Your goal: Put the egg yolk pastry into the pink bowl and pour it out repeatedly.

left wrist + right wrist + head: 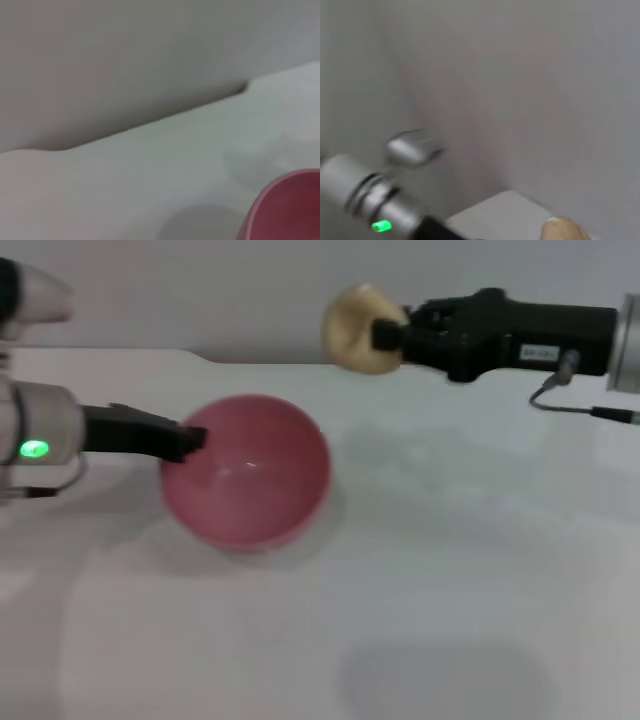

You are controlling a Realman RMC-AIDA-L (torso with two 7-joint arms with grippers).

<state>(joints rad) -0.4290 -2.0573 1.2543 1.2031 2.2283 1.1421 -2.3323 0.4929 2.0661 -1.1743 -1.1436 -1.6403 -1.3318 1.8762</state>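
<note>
While the table (480,570) lies bare at 6 o'clock, the pink bowl (250,475) sits left of centre, tilted, its rim pinched at 9 o'clock by the left gripper (190,440). Right gripper (385,335) clamps the pastry (355,328) aloft at 1 o'clock of the bowl. Judgement: level the bowl, centre the pastry over it, release low.

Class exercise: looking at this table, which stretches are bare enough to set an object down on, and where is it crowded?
The white table lies bare on the near side and to the right of the glossy pink plastic bowl. It is crowded at the bowl's left rim, gripped by the left gripper, and above its far right, where the right gripper holds the round tan egg yolk pastry.
</note>
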